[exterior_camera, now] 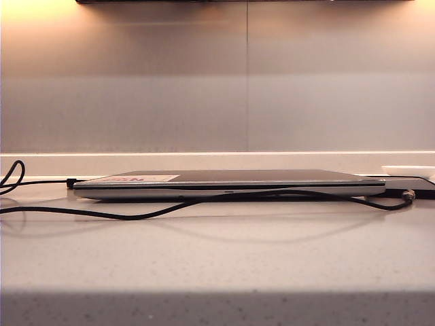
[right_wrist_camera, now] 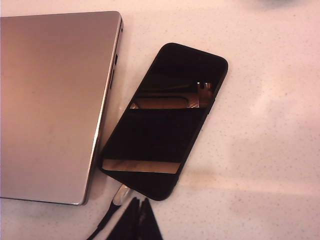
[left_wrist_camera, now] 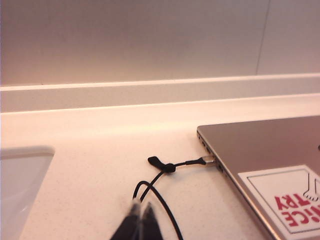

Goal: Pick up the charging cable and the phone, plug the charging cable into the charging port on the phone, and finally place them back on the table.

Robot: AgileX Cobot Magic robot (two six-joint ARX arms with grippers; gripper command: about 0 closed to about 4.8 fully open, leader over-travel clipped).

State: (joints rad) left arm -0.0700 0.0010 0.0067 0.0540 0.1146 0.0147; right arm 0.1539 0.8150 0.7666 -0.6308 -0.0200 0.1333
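Phone (right_wrist_camera: 162, 120) lies flat on the table (right_wrist_camera: 265, 150) beside the laptop (right_wrist_camera: 55, 100), charging cable (right_wrist_camera: 119, 196) plug at its near short end. Right gripper (right_wrist_camera: 137, 220) hangs well above the table, clenched, empty. Left gripper (left_wrist_camera: 140, 220) is clenched, well above the cord (left_wrist_camera: 165, 167) plugged into the laptop's far side.

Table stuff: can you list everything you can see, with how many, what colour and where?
laptop: one, silver-grey, closed, flat on the table, with a red and white sticker on its lid.
phone: one, black, lying flat on the table right beside the laptop's edge.
charging cable: one, black, trailing along the table in front of the laptop; its silvery plug tip is at the phone's short end.
second cord: one, black, joined to the laptop's other edge.
table: one, pale grey-white, speckled.
left pincer: one, black, shut, above the second cord.
right pincer: one, black, shut, well above the table.
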